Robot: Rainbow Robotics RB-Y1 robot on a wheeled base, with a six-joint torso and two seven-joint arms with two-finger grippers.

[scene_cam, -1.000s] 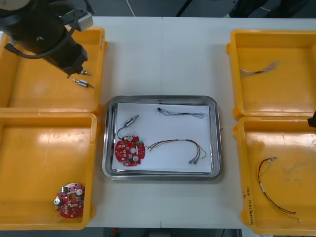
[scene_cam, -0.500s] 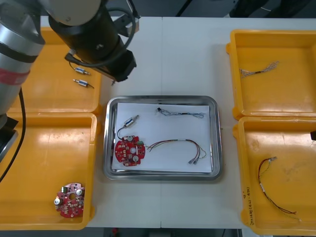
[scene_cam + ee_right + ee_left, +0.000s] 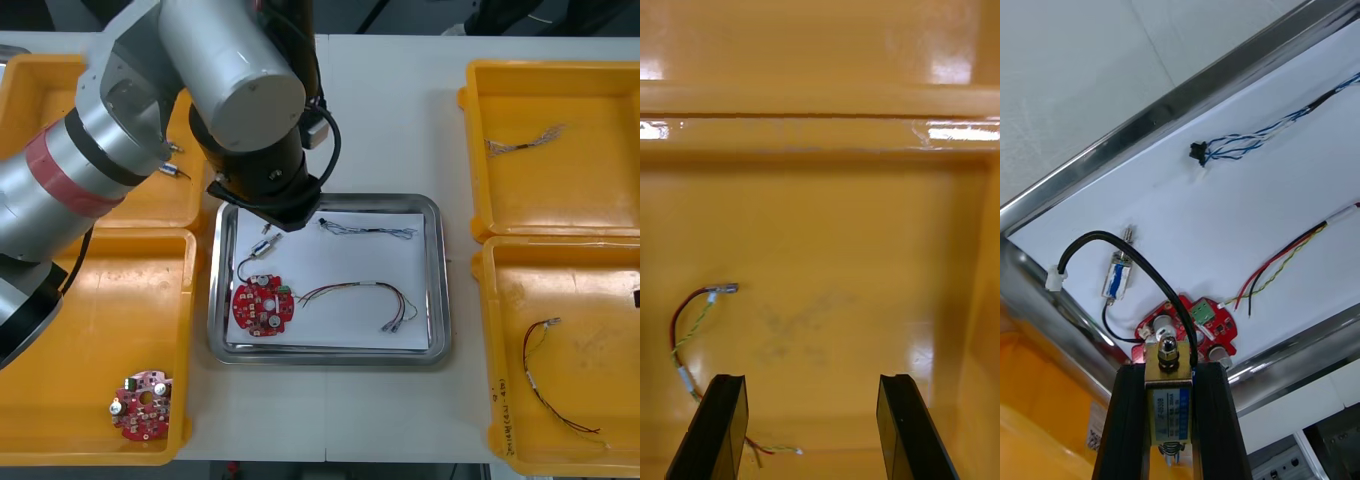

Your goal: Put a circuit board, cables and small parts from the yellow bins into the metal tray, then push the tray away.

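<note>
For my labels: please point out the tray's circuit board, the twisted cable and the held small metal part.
circuit board [image 3: 261, 306]: front view, red middle.
twisted cable [image 3: 1236, 145]: left wrist view, strands near connector.
small metal part [image 3: 1169, 405]: left wrist view, labelled body.

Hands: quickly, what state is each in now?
Left hand: closed on a small metal part, over the metal tray.
Right hand: open, empty, over a yellow bin.

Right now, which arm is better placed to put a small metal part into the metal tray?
Left. The left end effector is shut on a small metal part over the metal tray. The right end effector is open over a yellow bin, beside a red and yellow cable.
</note>
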